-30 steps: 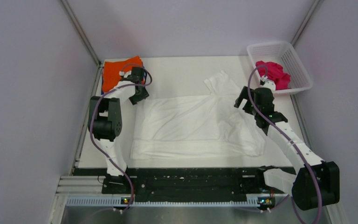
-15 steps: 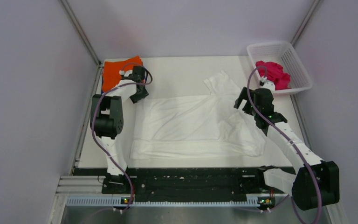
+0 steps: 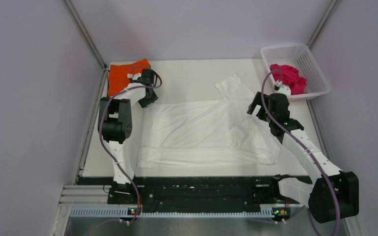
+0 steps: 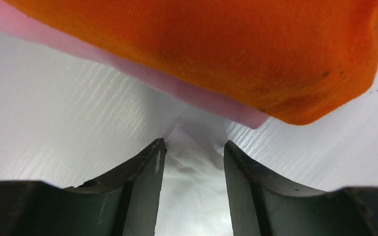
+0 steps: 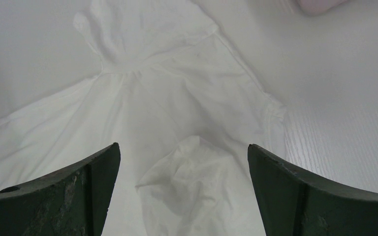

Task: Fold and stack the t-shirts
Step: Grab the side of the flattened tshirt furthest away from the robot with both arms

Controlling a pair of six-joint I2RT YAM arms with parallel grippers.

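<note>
A white t-shirt (image 3: 202, 130) lies spread across the middle of the table, one sleeve (image 3: 229, 86) pointing to the back. My left gripper (image 3: 148, 101) is low at the shirt's back left corner. In the left wrist view its jaws (image 4: 194, 142) stand partly apart, open, with puckered white cloth (image 4: 192, 167) between them. Just beyond lies a folded orange t-shirt (image 3: 120, 76) (image 4: 226, 44) on a pink one (image 4: 202, 96). My right gripper (image 3: 257, 109) (image 5: 183, 147) hangs wide open over a bunched hump (image 5: 192, 182) on the shirt's right side, holding nothing.
A white lattice basket (image 3: 288, 47) stands at the back right corner with a magenta t-shirt (image 3: 288, 76) inside. Grey walls close in the table on the left, back and right. The black rail (image 3: 202, 189) with both arm bases runs along the near edge.
My left arm has edged slightly right and toward the back at the shirt's corner. The right arm and the white shirt have not moved.
</note>
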